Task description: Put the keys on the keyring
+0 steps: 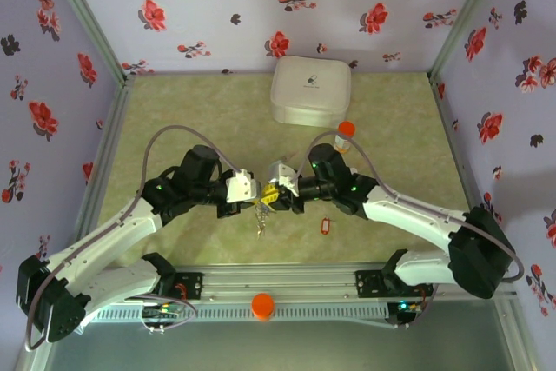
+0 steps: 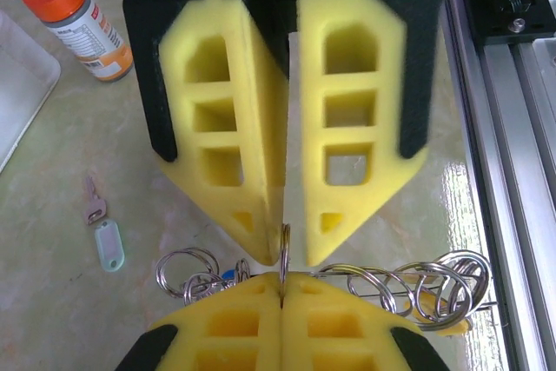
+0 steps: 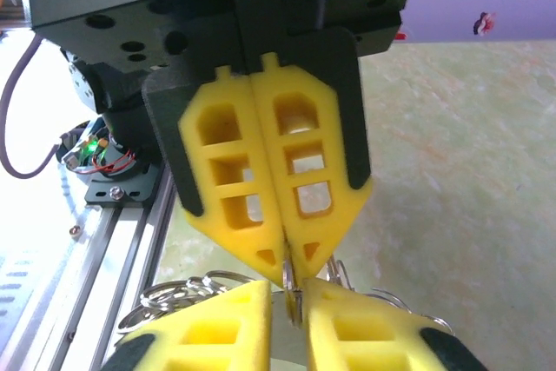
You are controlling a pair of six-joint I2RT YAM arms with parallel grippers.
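Observation:
My two grippers meet tip to tip above the table's middle, left gripper (image 1: 259, 195) and right gripper (image 1: 280, 195). The keyring (image 2: 283, 248) is a thin silvery ring seen edge-on. My left gripper (image 2: 282, 281) is shut on it. The right gripper (image 3: 290, 294) stands slightly open, its yellow fingers (image 2: 347, 197) straddling the same ring (image 3: 289, 280). Several linked silvery rings (image 2: 426, 288) hang from it, with a blue tag (image 2: 228, 274) among them. A red key tag (image 1: 326, 226) lies on the table. A small grey key (image 2: 93, 203) with a pale tag (image 2: 109, 245) lies apart.
A white rounded box (image 1: 310, 90) stands at the back middle. The orange-capped bottle (image 1: 346, 134) is just behind the right arm. The aluminium rail (image 1: 287, 284) runs along the near edge, with an orange knob (image 1: 262, 305) on it. Flowered walls close in three sides.

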